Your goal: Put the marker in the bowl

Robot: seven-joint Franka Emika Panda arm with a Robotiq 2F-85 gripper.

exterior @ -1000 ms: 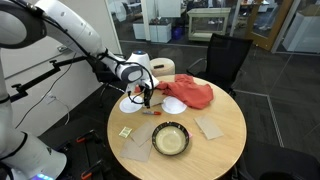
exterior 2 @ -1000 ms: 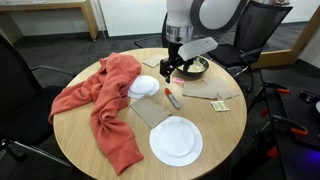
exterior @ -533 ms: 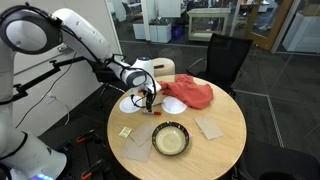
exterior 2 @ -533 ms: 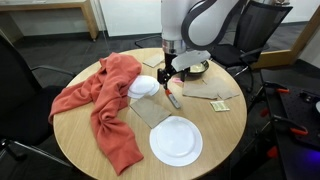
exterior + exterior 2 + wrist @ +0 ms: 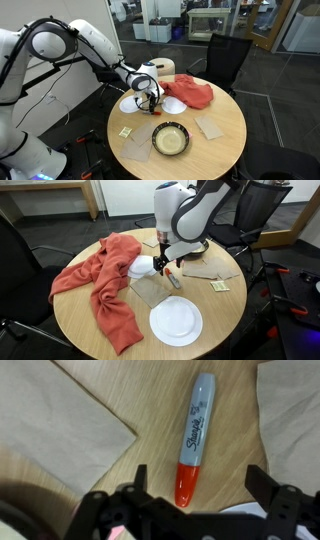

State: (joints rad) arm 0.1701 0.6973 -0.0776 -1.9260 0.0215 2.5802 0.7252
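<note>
The jaws stand spread wide and hold nothing. The wrist view shows the marker (image 5: 193, 440) lying flat on the wooden tabletop (image 5: 150, 400), with its red cap between the two fingertips and its grey barrel pointing away. Pale sheets (image 5: 60, 410) lie on either side of it. Only that view shows the gap plainly — in both exterior views the jaws are too small to read. An exterior view shows the bowl (image 5: 170, 126) well apart from the marker, while another shows a red cloth (image 5: 100, 280) and a white plate (image 5: 176, 320).
</note>
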